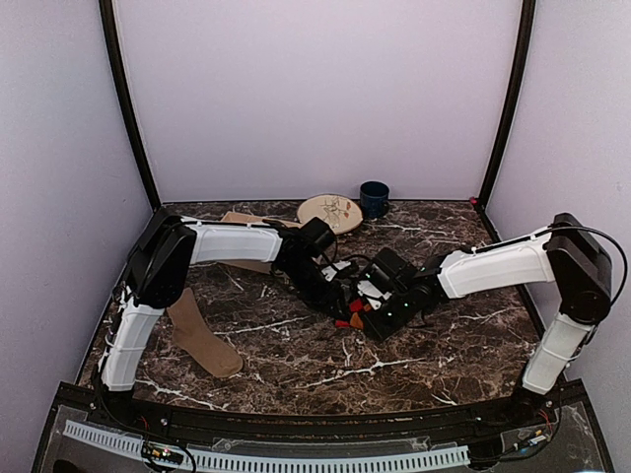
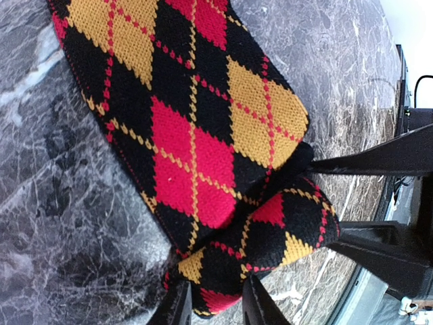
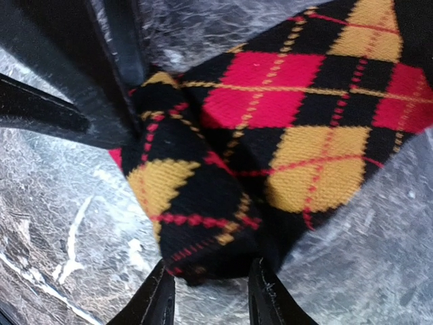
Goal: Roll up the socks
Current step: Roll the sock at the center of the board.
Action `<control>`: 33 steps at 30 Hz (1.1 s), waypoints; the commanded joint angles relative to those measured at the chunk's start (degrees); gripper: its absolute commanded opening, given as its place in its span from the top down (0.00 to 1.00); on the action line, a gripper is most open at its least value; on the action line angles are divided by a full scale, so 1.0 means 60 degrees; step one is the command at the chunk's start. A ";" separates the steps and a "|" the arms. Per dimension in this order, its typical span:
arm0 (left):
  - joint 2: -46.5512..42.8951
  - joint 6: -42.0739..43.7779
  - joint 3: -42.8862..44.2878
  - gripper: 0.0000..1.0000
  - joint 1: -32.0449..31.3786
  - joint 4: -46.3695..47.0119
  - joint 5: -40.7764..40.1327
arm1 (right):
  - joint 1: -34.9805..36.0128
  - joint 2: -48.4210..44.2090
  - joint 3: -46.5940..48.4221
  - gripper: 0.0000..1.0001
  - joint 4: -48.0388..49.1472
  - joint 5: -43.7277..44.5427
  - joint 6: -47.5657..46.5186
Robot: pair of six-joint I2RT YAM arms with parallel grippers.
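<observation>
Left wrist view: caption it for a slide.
Argyle sock on the marble table, the left claw closing on its rolled end, right claw alongside.

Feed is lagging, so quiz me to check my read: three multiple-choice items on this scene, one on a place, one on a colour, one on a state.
1. Where does the tan sock lie?
A) front left of the table
B) back right corner
C) dead centre

2. What colour is the mug?
A) red
B) blue
C) white

3. How is the argyle sock?
A) flat all along
B) one end rolled, the rest flat
C) fully rolled into a ball

Answers:
1 A: the top view shows it lying flat at the front left.
2 B: it is dark blue, at the back of the table.
3 B: both wrist views show a rolled end with flat fabric beyond it.
</observation>
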 commanded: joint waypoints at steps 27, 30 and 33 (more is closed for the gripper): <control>0.1114 0.0489 0.0586 0.72 -0.0131 -0.2327 -0.0618 | 0.0141 -0.2251 -0.1737 0.60 0.1689 0.0343 0.2375; 0.1114 0.0550 0.0587 0.72 -0.0131 -0.2367 -0.0537 | 0.0439 -0.2246 -0.1826 0.59 0.2243 0.0972 0.2175; 0.1116 0.0632 0.0659 0.72 -0.0131 -0.2458 -0.0410 | 0.0894 -0.2056 -0.1641 0.59 0.2436 0.1951 0.1692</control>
